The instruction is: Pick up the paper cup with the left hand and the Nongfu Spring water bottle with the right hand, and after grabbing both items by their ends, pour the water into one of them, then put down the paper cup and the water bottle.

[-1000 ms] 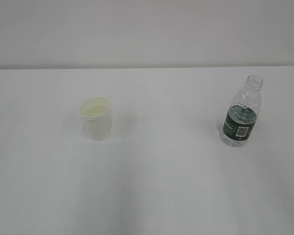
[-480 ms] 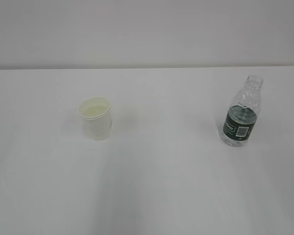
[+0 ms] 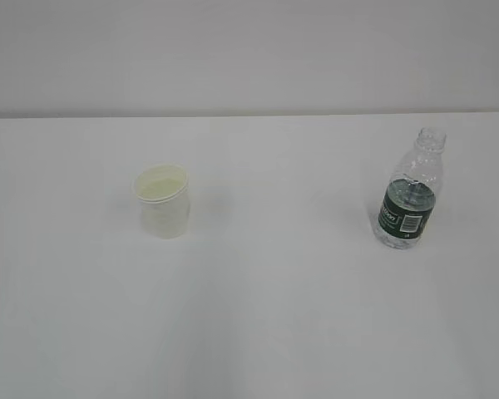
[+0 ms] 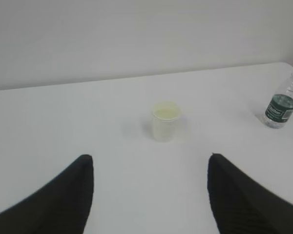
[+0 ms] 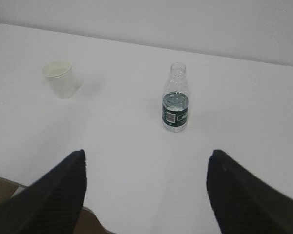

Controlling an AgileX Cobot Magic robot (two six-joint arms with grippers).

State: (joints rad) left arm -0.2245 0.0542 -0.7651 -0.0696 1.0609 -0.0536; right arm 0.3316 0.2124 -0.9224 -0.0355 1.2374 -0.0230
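The white paper cup point(image 3: 162, 202) stands upright on the white table point(image 3: 266, 299), left of centre, its cream inside showing. The clear Nongfu Spring water bottle point(image 3: 411, 193) stands upright at the right, uncapped, with a dark green label. Neither arm shows in the exterior view. In the left wrist view my left gripper point(image 4: 149, 161) is open and empty, well short of the paper cup point(image 4: 165, 121), with the bottle point(image 4: 281, 105) at the far right. My right gripper point(image 5: 146, 157) is open and empty, back from the bottle point(image 5: 176, 98); the paper cup point(image 5: 61, 78) is to its left.
A plain pale wall point(image 3: 249, 50) rises behind the table's far edge. The table's near edge point(image 5: 88, 209) shows at the bottom left of the right wrist view, with brown floor below it.
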